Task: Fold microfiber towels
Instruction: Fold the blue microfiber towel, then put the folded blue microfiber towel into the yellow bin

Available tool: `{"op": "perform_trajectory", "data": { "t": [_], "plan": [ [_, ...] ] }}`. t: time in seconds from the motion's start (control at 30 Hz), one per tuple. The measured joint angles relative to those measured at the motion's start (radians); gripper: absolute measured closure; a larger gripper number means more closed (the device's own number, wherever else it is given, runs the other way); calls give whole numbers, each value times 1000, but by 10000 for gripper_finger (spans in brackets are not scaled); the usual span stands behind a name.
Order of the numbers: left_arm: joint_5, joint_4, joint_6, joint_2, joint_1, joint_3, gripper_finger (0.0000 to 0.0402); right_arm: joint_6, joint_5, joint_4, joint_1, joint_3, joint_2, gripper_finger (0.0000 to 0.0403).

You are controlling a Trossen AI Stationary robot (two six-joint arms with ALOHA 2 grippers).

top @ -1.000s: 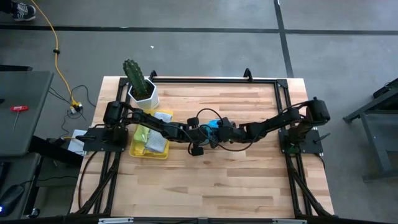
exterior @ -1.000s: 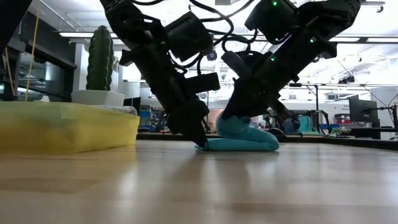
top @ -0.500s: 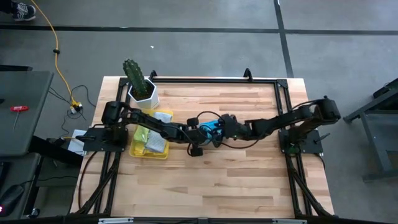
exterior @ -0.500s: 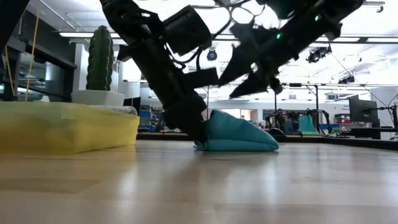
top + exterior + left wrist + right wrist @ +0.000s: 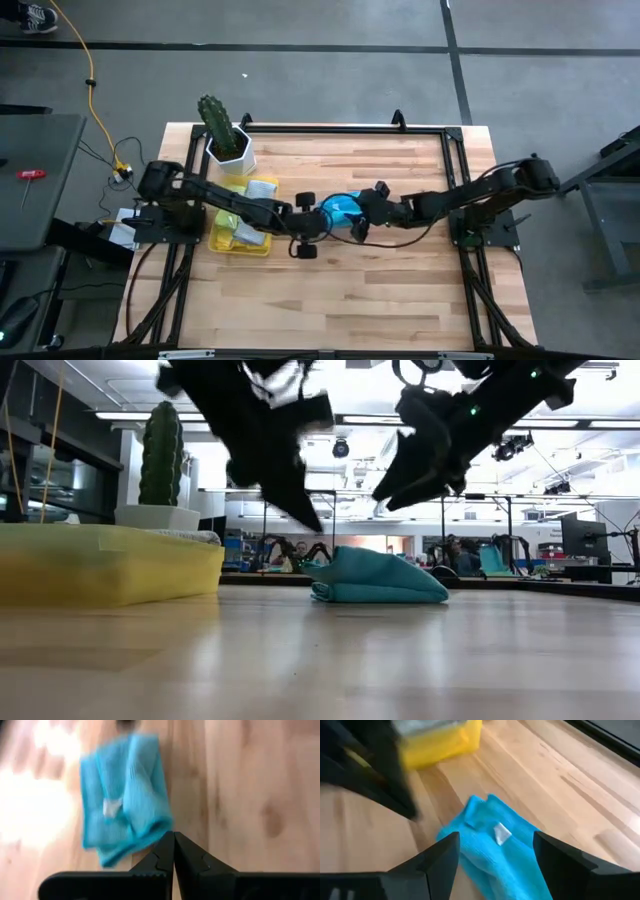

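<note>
A light blue microfiber towel [image 5: 340,208] lies folded in a small bundle on the wooden table, its white label [image 5: 501,834] facing up. My left gripper [image 5: 312,524] hangs shut just above and to the left of the towel [image 5: 125,815], clear of it. My right gripper [image 5: 398,492] hangs open above the towel's [image 5: 495,852] right side, its two fingers spread wide, and touches nothing. In the low view the towel [image 5: 380,578] rests flat on its underside with a raised fold on top.
A yellow plastic tray [image 5: 222,243] holding more towels stands left of the blue one. A cactus in a white pot [image 5: 228,140] stands behind the tray. A black frame [image 5: 340,130] runs along the table's far and side edges. Bare wood lies toward the near edge.
My right gripper has opened, let go of the towel and risen off it. My left gripper, still shut, has lifted from the towel's left edge. The towel stays folded on the table.
</note>
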Motion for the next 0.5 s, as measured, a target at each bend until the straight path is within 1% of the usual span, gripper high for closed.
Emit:
{"op": "perform_trajectory", "data": {
  "t": [0.13,0.23,0.27,0.33,0.4,0.43,0.5],
  "plan": [
    [-41,-29,-14,-98,-44,1,401,-31,29,40,-27,1,53,163],
    [-141,-25,-16,-159,-77,0,401,-25,43,89,-52,0,114,173],
    [-187,-47,-16,-183,-83,-11,401,-19,49,96,-61,0,134,177],
    [-262,-18,-16,-202,-86,-13,401,-13,49,142,-74,0,178,186],
    [-318,-58,-27,-229,-80,-26,401,-12,48,178,-81,0,219,194],
    [-327,-48,-34,-230,-76,-23,401,-13,41,186,-82,1,234,198],
    [-330,-100,-56,-240,-69,-25,401,-12,23,196,-76,3,261,203]
  ]
}}
